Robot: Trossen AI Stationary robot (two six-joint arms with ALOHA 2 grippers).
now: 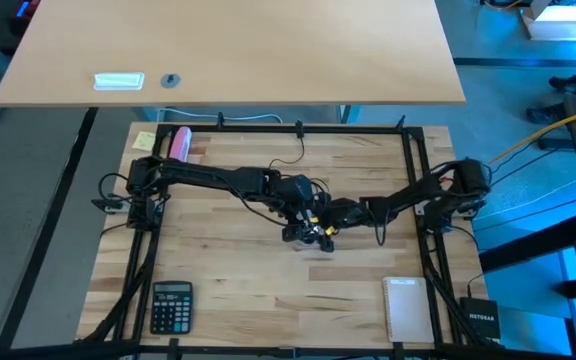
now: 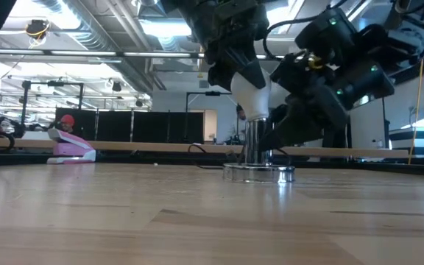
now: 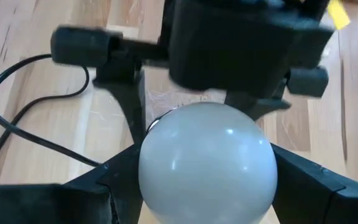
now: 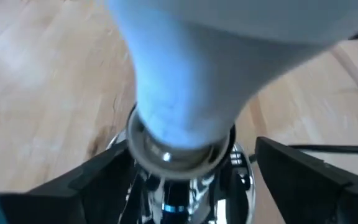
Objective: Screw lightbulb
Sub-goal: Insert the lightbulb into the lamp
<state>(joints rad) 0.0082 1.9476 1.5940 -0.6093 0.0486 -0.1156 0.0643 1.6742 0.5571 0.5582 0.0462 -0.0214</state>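
Two hands (image 2: 260,92) at the lightbulb (image 2: 250,94) atop the silver socket (image 2: 256,151).

Left arm (image 1: 218,178): reached in from table's left edge to centre; left gripper (image 3: 207,177) clamped either side of bulb (image 3: 207,163). Right arm (image 1: 408,195): extended from right edge to centre; right gripper (image 4: 185,180) low, fingers (image 4: 303,171) spread apart.

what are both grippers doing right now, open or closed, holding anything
Left gripper: closed on the lightbulb, above the socket.
Right gripper: open, fingers either side of the socket, holding nothing.
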